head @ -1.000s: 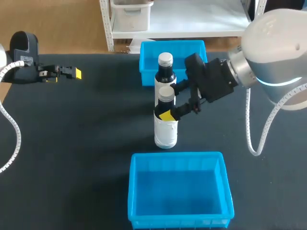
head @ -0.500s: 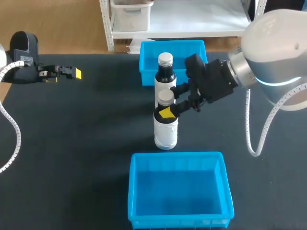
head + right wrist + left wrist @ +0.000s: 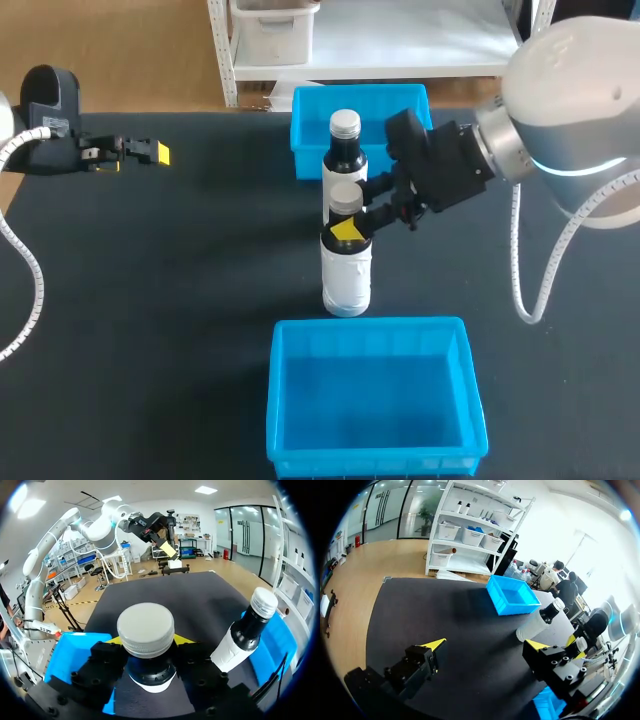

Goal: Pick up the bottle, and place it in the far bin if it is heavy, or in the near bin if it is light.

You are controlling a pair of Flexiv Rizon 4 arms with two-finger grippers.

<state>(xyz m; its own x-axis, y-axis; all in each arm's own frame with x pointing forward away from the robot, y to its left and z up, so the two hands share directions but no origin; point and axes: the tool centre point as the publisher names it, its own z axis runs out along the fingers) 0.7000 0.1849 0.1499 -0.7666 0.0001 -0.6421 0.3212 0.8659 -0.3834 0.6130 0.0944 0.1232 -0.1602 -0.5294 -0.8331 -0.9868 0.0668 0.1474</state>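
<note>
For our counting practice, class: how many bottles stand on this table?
2. The front bottle stands just beyond the near bin, its neck in the right claw. The rear bottle stands close behind it, before the far bin. None appears hidden.

The right arm (image 3: pixel 575 90), at the upper right of the head view, has a bulky, rounded pale-grey shell with a glowing cyan band, a silver collar and a black, blocky right gripper (image 3: pixel 350 228) with yellow tips. A white coiled cable (image 3: pixel 528 275) loops beneath it. At the upper left, the left arm (image 3: pixel 48 95) is black, with a second coiled cable (image 3: pixel 28 270) and a yellow-tipped left gripper (image 3: pixel 155 152). In the right wrist view, round screw holes dot the black fingers (image 3: pixel 200 680).
</note>
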